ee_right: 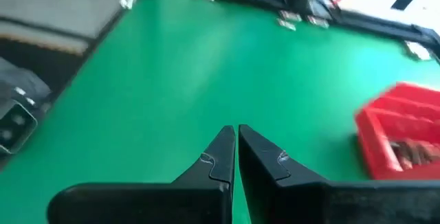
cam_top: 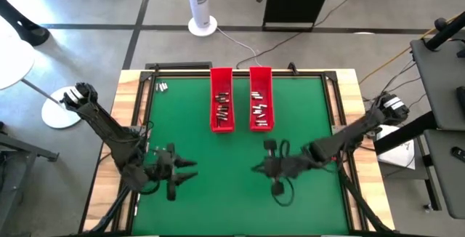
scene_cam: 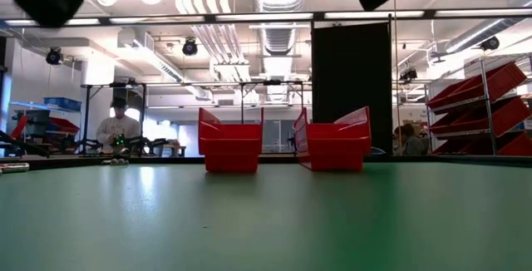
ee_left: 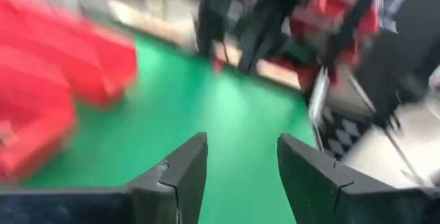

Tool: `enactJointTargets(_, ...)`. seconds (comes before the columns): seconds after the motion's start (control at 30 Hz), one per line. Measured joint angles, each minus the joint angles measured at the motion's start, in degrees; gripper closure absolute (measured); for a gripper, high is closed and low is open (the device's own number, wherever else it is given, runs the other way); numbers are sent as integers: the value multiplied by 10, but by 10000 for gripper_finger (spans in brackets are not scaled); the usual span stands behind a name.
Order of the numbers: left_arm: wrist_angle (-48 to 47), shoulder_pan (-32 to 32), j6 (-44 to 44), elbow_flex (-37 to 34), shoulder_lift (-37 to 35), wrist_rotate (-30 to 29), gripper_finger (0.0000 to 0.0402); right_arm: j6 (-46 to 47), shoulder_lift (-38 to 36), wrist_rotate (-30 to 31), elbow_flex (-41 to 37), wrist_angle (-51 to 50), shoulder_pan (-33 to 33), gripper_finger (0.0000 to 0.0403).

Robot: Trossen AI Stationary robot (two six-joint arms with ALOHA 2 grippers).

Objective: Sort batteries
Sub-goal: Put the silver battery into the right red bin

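Observation:
Two long red trays (cam_top: 221,99) (cam_top: 260,99) stand side by side at the table's far middle, and small batteries (cam_top: 223,108) (cam_top: 260,107) lie inside each. A few loose batteries (cam_top: 161,87) rest on the green mat near the far left corner. My left gripper (cam_top: 192,170) hovers over the near left of the mat, open, with nothing between its fingers (ee_left: 182,172). My right gripper (cam_top: 256,168) hovers over the near middle, pointing toward the table's left edge, shut with nothing in it (ee_right: 236,133). One tray (ee_right: 402,138) shows in the right wrist view.
Bare green mat (cam_top: 240,201) lies between and in front of the grippers. A wooden border (cam_top: 131,91) frames the mat. Beyond the far edge stand a white fan column (cam_top: 202,4) and a black cabinet (cam_top: 298,1). A person (scene_cam: 118,125) sits in the room behind.

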Motion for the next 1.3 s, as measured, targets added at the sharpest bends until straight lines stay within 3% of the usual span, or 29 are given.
enactJointTargets(0.13,-156,4,-174,17,7,115,245,-1,22,39,-43,114,31,390)
enactJointTargets(0.23,-315,3,-333,56,16,250,246,1,36,87,-49,137,42,390)
enactJointTargets(0.37,-537,2,-516,119,50,449,247,-1,61,194,-49,163,48,390)
enactJointTargets(0.47,-621,1,-557,153,88,615,247,-23,88,205,-49,196,47,390)
enactJointTargets(0.57,-644,0,-559,187,128,712,247,-32,112,201,-49,224,48,390)
enactJointTargets(0.7,-647,-2,-574,217,176,780,238,-67,127,200,-45,221,47,390)
enactJointTargets(0.87,-618,-25,-595,209,201,813,206,-70,120,180,-37,225,48,380)
enactJointTargets(1.0,-603,-43,-595,191,209,857,185,-65,119,136,-38,223,53,351)
enactJointTargets(1.13,-585,-47,-594,171,209,912,180,-65,119,128,-38,223,53,314)
enactJointTargets(1.3,-483,-46,-651,129,210,954,179,-65,119,125,-38,223,53,268)
